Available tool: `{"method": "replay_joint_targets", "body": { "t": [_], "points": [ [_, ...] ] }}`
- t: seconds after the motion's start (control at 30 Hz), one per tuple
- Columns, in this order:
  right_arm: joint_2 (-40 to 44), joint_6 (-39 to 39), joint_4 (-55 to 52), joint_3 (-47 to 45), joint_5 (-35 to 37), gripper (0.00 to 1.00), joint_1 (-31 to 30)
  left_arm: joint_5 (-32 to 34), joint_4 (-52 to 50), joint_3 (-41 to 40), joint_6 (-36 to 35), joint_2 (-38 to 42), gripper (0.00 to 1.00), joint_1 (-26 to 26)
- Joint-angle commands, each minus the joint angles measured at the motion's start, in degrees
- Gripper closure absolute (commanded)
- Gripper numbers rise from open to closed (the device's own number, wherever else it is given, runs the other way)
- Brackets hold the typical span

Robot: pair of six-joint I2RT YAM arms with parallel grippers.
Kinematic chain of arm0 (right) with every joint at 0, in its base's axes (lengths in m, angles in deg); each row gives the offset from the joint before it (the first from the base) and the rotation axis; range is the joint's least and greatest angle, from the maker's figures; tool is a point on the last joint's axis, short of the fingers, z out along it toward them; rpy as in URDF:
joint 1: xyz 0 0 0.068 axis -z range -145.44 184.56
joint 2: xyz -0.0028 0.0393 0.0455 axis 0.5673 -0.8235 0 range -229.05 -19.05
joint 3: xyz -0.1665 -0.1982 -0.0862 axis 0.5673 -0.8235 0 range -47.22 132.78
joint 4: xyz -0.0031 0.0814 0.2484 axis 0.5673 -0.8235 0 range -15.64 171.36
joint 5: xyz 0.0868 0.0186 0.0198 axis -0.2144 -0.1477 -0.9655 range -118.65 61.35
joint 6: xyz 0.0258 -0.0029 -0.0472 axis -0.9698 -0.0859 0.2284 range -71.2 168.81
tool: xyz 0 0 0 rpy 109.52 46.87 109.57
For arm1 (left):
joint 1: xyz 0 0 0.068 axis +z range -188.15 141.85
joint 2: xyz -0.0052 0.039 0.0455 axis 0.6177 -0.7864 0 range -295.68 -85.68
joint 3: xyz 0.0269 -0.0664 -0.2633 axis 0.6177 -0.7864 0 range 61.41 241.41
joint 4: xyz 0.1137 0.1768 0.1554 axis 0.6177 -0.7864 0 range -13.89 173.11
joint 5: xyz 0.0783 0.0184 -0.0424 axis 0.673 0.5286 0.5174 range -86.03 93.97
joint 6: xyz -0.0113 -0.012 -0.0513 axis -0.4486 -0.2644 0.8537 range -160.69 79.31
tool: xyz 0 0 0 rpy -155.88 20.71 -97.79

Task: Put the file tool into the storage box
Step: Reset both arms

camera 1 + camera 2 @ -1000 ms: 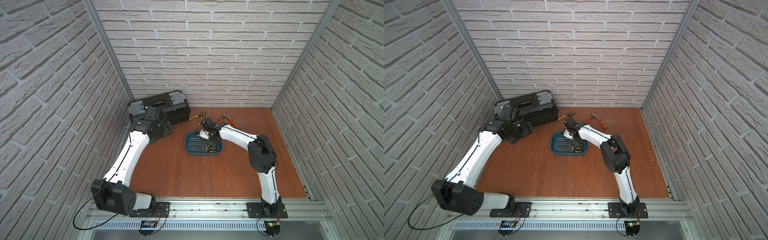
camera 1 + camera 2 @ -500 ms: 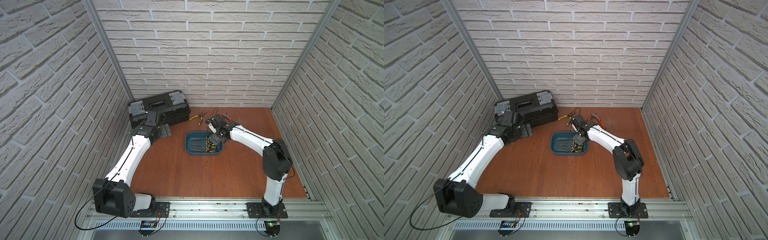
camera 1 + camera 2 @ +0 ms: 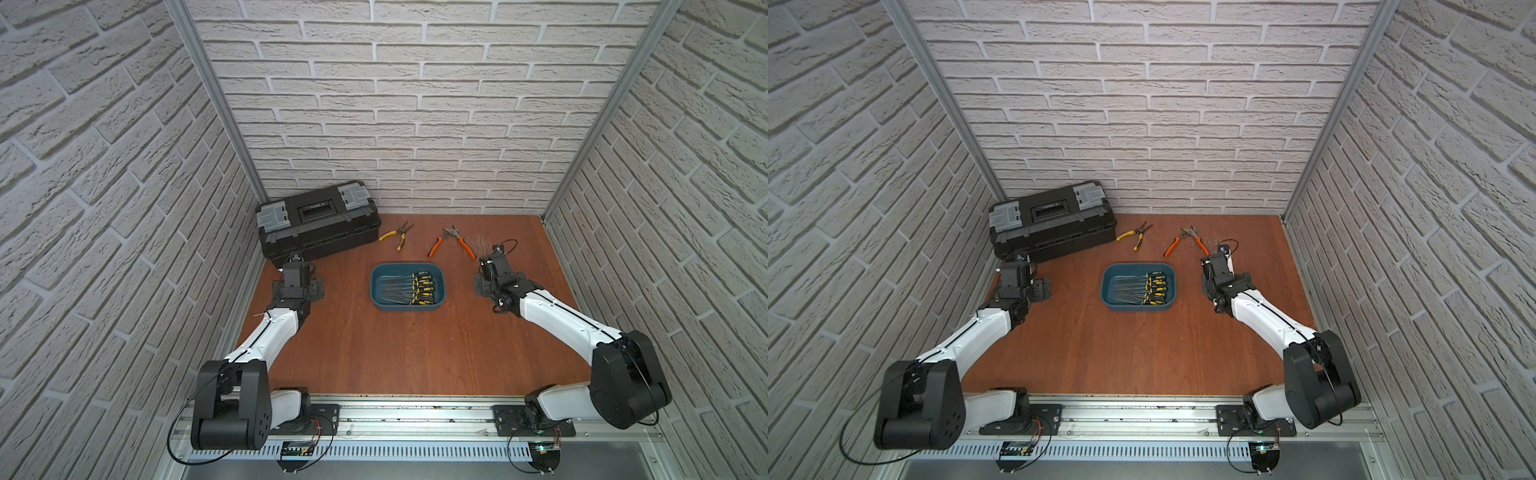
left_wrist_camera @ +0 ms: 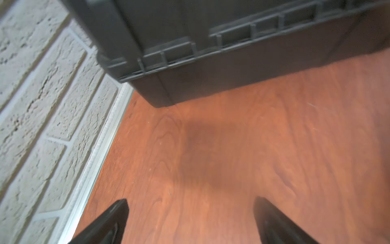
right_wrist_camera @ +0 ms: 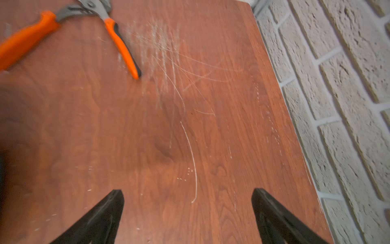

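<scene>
The storage box (image 3: 405, 306) (image 3: 1138, 306), a shallow teal tub, sits mid-table in both top views. Several file tools (image 3: 422, 287) (image 3: 1154, 286) with black-and-yellow handles lie side by side inside it. My right gripper (image 3: 492, 264) (image 3: 1214, 264) (image 5: 187, 193) hovers to the right of the box, apart from it, open and empty over scratched bare wood. My left gripper (image 3: 297, 270) (image 3: 1017, 272) (image 4: 191, 202) is well left of the box, just in front of the black toolbox, open with nothing between its fingers.
A black toolbox (image 3: 318, 224) (image 3: 1052, 220) (image 4: 232, 31) with grey latches stands at the back left. Yellow-handled pliers (image 3: 397, 235) (image 3: 1136, 235) and orange-handled pliers (image 3: 453, 241) (image 3: 1185, 239) (image 5: 118, 40) lie behind the box. Brick walls enclose three sides.
My right gripper opened above the box and then swung away to the right, empty. My left arm drew back from the toolbox toward the front.
</scene>
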Motion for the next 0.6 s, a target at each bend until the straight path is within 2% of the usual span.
{"method": "replay_joint_targets", "body": {
  "t": [0.0,0.17,0.27,0.33,0.4,0.5,0.57],
  "points": [
    [-2.08,0.34,7.98,0.51,2.03,0.01,3.68,-3.58,21.84,-4.68,-0.79,-2.42,0.02,3.32],
    [-2.62,10.97,26.69,-5.27,-0.77,0.01,5.71,-1.61,29.14,-6.7,-3.71,-7.87,0.02,4.37],
    [-5.25,13.62,28.57,-5.2,-1.18,0.01,6.42,-4.73,33.45,-7.24,-3.97,-11.35,0.02,4.6],
    [-5.62,16.14,33.57,-7.49,-1.74,0.01,6.58,-5.72,37.03,-7.93,-4.55,-13.57,0.02,4.53],
    [-5.11,17.31,40.52,-11.44,-4.16,0.01,7.56,-7.93,39.67,-9.05,-5.73,-14.2,0.02,4.25],
    [-5.13,15.91,48.93,-16.88,-8.63,0.01,10.28,-9.91,50.39,-13.98,-6.44,-16.61,0.02,4.24],
    [-5.68,15.16,53.24,-18.84,-10.61,0.01,11.82,-11.35,48.31,-13.0,-7.12,-16.84,0.02,4.15]
  ]
}}
